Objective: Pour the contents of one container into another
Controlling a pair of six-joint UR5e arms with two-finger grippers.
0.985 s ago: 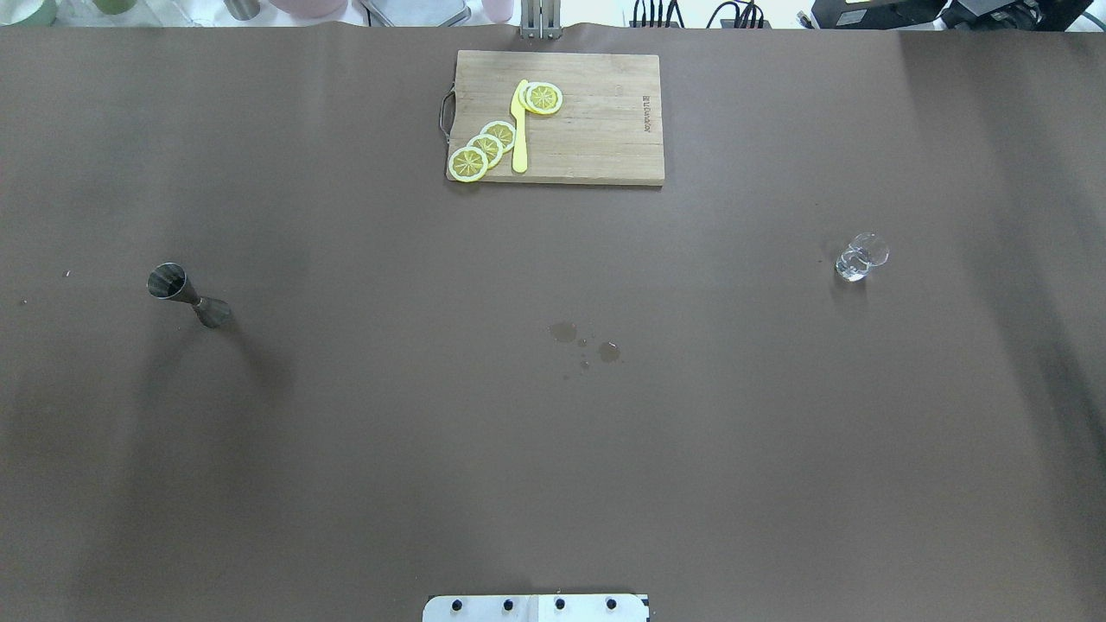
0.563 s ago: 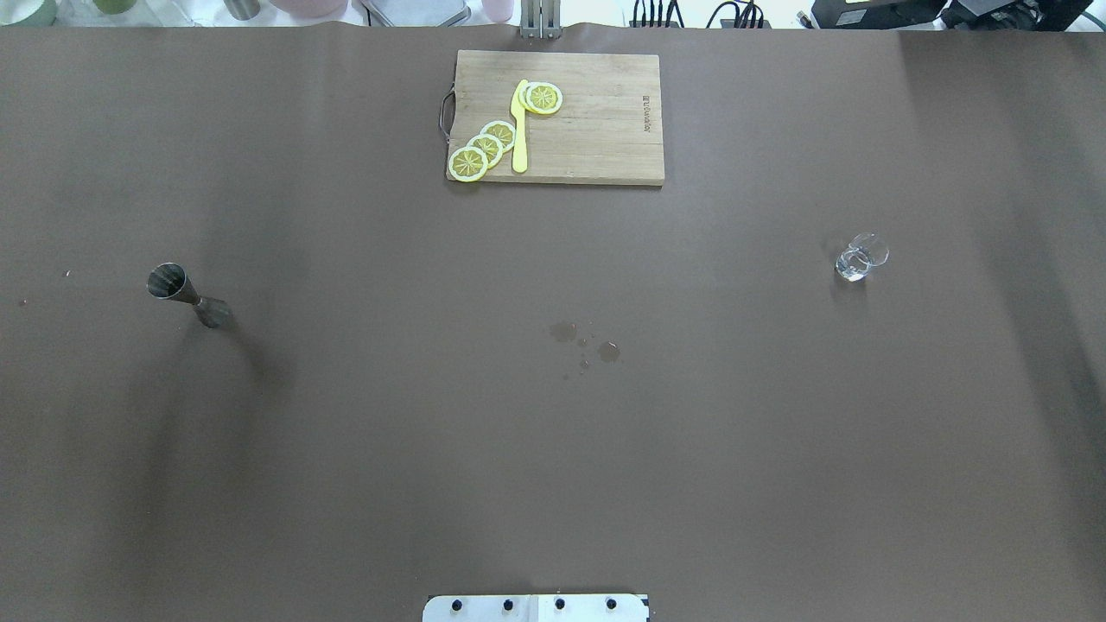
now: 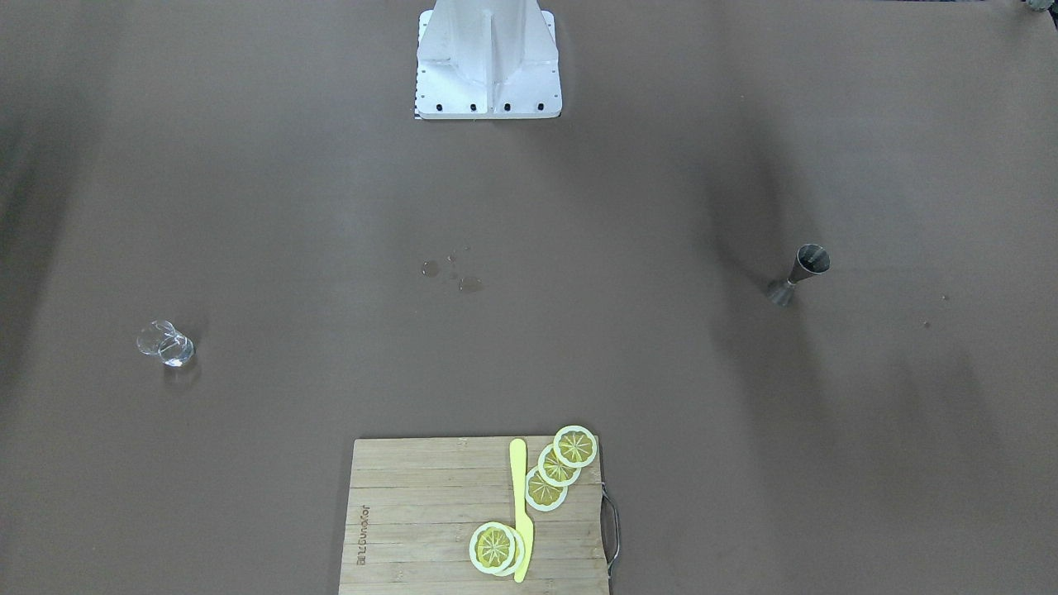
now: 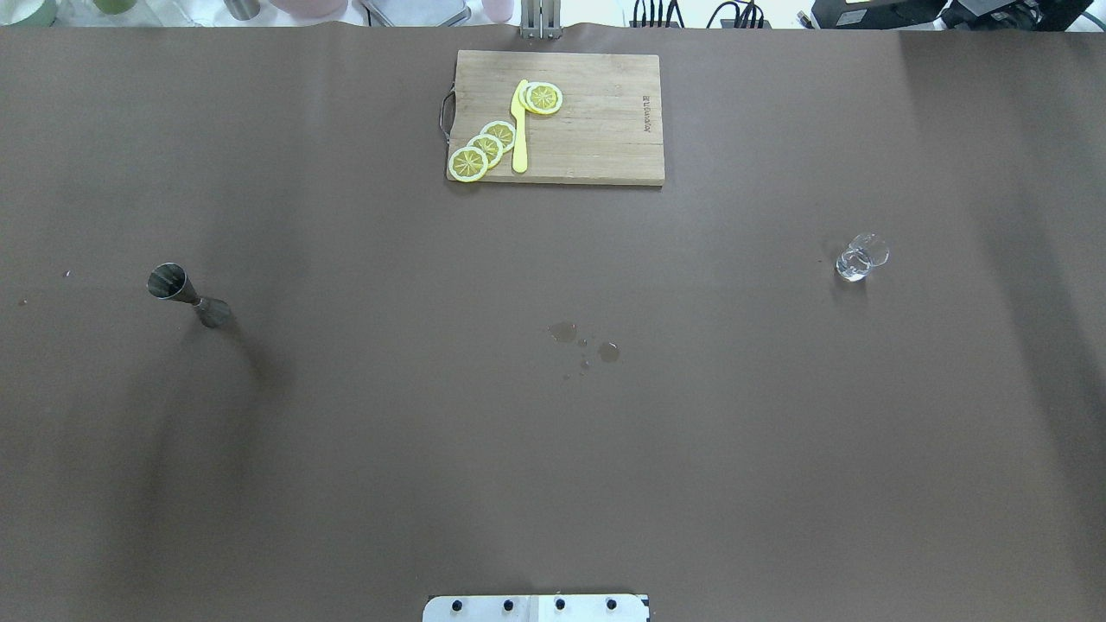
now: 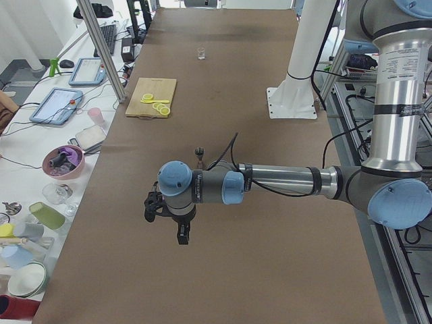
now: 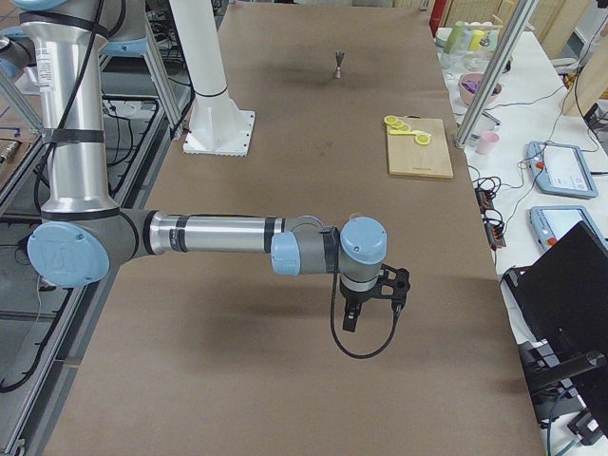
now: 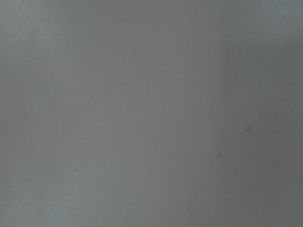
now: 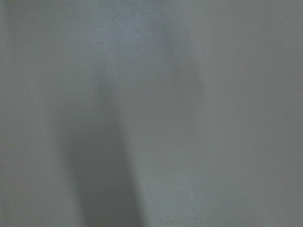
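Observation:
A steel hourglass jigger point(image 4: 186, 294) stands upright on the robot's left side of the brown table, also visible as the jigger point(image 3: 798, 273). A small clear glass point(image 4: 860, 257) with a little liquid stands far off on the right side, the same glass point(image 3: 165, 343). Neither gripper appears in the overhead or front views. The left gripper point(image 5: 183, 235) hangs above bare table short of the jigger point(image 5: 199, 152). The right gripper point(image 6: 350, 320) hangs over bare table too. I cannot tell whether either is open or shut. Both wrist views show only plain table.
A wooden cutting board point(image 4: 605, 130) with lemon slices point(image 4: 484, 149) and a yellow knife point(image 4: 519, 130) lies at the far middle edge. A few wet spots point(image 4: 587, 344) mark the table's centre. The robot's base plate point(image 4: 536, 607) sits at the near edge.
The soft shadow beside the jigger has shifted slightly. The jigger, the glass and the board have not moved.

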